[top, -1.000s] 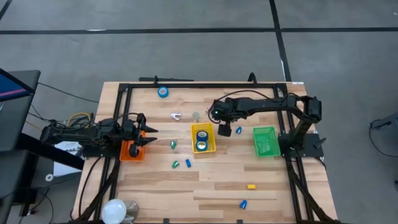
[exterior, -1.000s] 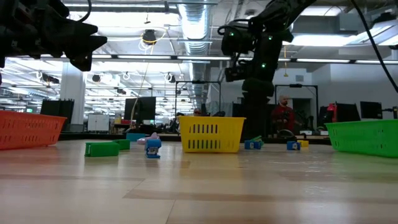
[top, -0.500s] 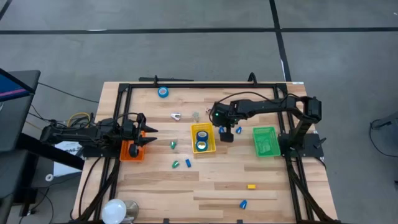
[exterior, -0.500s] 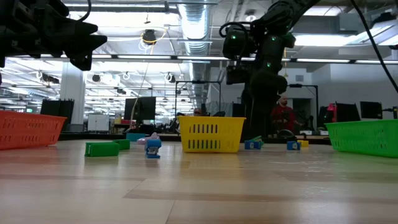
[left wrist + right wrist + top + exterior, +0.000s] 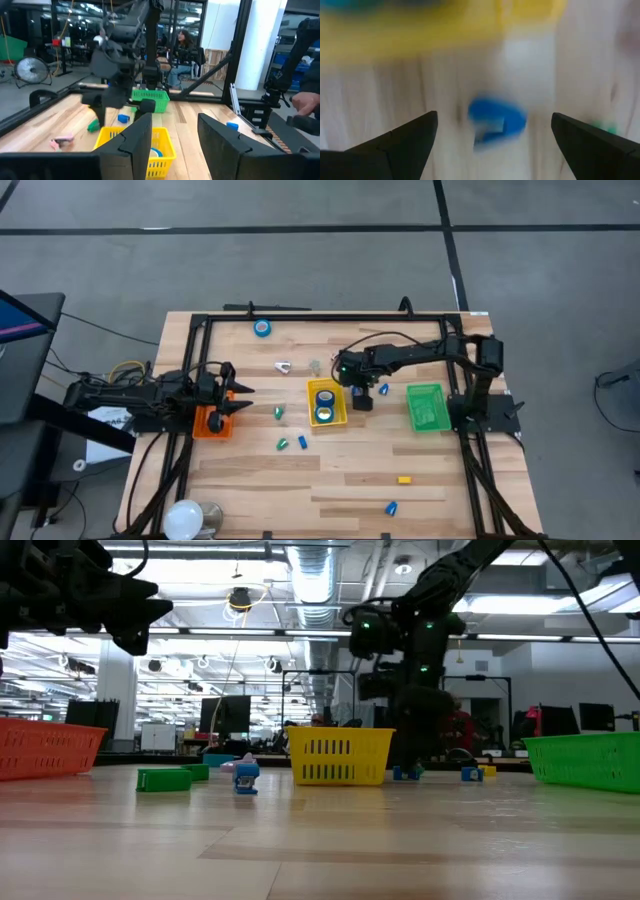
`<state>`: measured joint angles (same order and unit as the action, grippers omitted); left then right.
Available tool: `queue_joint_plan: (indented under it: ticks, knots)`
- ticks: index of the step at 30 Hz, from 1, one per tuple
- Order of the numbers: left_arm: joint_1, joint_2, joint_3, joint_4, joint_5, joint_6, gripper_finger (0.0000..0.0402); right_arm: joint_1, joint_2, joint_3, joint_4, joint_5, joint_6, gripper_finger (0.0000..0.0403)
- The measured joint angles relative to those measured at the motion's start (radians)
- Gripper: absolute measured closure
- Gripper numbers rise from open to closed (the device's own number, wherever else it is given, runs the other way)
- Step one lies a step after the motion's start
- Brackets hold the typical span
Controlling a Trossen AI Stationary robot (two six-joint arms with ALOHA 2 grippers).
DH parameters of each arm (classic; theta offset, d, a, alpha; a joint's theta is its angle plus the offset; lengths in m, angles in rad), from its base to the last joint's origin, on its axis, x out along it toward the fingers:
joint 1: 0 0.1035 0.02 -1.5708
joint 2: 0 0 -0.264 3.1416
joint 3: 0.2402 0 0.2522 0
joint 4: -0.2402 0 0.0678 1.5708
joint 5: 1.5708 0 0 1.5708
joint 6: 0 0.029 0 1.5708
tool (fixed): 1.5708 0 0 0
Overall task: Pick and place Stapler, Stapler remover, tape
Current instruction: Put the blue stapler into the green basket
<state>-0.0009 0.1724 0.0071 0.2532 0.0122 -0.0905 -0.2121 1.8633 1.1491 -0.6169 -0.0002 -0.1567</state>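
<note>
Nearest my front edge, a small blue piece and a small yellow block lie loose on the pale wooden plank table, untouched. A little farther in, a blue-and-green pair of small pieces and another green-blue piece are also loose.

Mid-table, my left gripper hangs over the orange plastic basket at the left edge, jaws partly apart and holding nothing I can see. It is just waiting there.

The yellow slotted plastic basket in the centre already holds two blue tape rolls, so that part is under way. The green plastic basket on the right shows nothing clear inside.

My right gripper is low, just beside the yellow basket's right wall, jaws spread wide and empty, straddling a small blue object on the wood. That view is smeared, so I can't tell whether it's a stapler or a remover.

Farther back, a small white-pink item and a pale clear-looking one are still out, and one blue tape roll sits alone near the far rail.

Judgement: early-to-middle; most items remain to sort.
</note>
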Motion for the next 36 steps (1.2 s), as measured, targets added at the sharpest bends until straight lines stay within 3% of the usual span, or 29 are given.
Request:
queue_joint_plan:
  ticks: [10,25,36]
  knots:
    - [0.0,0.052,0.0,0.015,-0.001,0.0,0.0252,-0.006,0.036,0.004,-0.009,0.0,0.0,0.0026]
    - [0.0,0.063,0.0,0.018,-0.001,0.0,0.0252,-0.006,0.037,0.036,-0.022,0.0,-0.011,0.0114]
    - [0.0,0.065,0.0,0.025,-0.001,0.0,0.0252,-0.006,0.037,0.036,-0.045,0.0,-0.01,0.0128]
